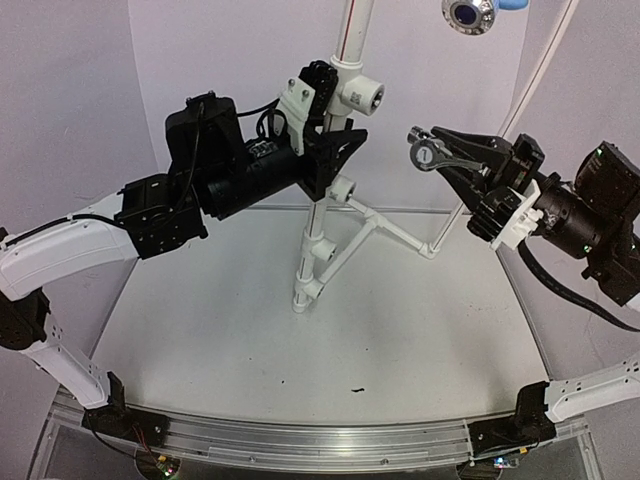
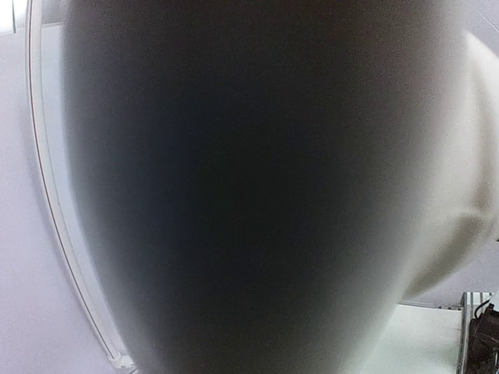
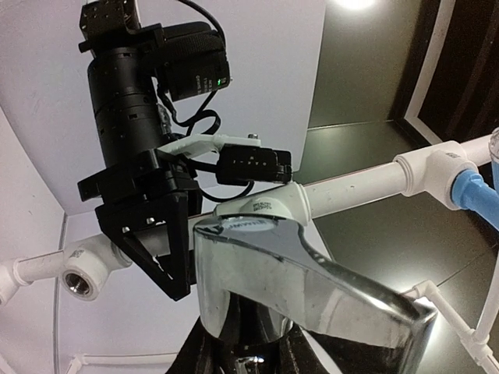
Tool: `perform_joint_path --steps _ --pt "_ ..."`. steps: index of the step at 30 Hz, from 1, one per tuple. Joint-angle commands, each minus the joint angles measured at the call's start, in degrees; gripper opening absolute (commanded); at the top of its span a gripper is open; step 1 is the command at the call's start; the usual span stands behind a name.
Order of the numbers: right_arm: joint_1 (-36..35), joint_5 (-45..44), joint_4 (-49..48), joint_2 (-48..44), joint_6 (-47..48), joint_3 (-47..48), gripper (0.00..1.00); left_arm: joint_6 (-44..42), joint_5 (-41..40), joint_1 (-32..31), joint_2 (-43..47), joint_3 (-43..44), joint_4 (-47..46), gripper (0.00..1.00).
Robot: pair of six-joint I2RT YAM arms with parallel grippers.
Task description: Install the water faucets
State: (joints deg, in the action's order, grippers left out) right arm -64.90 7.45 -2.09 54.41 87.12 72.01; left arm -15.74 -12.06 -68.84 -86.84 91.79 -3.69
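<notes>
Right gripper (image 1: 447, 158) is seen raised at the right of the pipe stand, its jaws closed on the water faucet (image 1: 430, 152). The chrome body is held in the air, high above the table (image 1: 250, 330), to the right of the upright white pipe (image 1: 320, 215) and apart from it. From the right wrist, the faucet is seen clamped at the bottom edge, its shiny lever filling the foreground. Left gripper (image 1: 328, 165) is set against the upright pipe just above the lower tee fitting (image 1: 344, 188), and its fingers appear closed about the pipe. The left wrist view is blocked by a dark blurred surface, so nothing can be told from it.
</notes>
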Motion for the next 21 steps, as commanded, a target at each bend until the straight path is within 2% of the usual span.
perform_joint_path --steps 1,9,16,21 --pt "0.0 5.4 -7.3 -2.8 -4.0 -2.0 0.0 16.8 1.4 -0.4 -5.0 -5.0 14.2 0.0" --pt "0.0 8.2 -10.5 -3.6 -4.2 -3.7 0.0 21.1 -0.7 -0.8 -6.9 -5.2 14.1 0.0" --pt "-0.1 6.3 -11.6 -0.5 4.6 -3.6 0.0 23.6 1.3 -1.1 -7.1 -6.2 13.4 0.0" --pt "0.0 2.5 -21.1 2.4 11.8 -6.9 0.0 23.8 2.0 -1.1 -6.7 -7.1 13.0 0.0"
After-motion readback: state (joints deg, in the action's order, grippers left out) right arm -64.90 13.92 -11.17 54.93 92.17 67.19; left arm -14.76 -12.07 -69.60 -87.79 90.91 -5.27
